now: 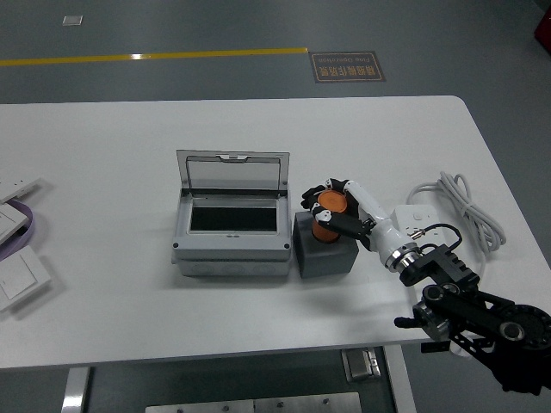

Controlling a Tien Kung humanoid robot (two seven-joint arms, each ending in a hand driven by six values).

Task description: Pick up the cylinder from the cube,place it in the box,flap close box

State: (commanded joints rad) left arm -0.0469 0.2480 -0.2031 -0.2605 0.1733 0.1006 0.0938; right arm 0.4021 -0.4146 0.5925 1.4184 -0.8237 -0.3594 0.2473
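Right hand (331, 209) wrapped around the orange cylinder (325, 220), fingers curled on its sides, thumb side nearer the camera. Cylinder upright on the dark cube (325, 249), apparently not lifted clear yet. Cube just right of the box (231, 245), nearly touching its wall. Box open, lid (232, 172) standing up at the back, dark inside bare.

Looks small, rigid and light: probably plastic, smooth, so likely a bit slippery. Best held around the mid-height of the side wall, fingers against thumb, much as now. Firm squeeze should do no harm to a stiff piece like this. Short hop left of the cube, over the box's wall, looks enough to drop it in.

White cable (469, 206) coiled well right of the cube, wall switches (17, 249) far left of the box on the white tabletop (103, 155). Left hand nowhere in shot.
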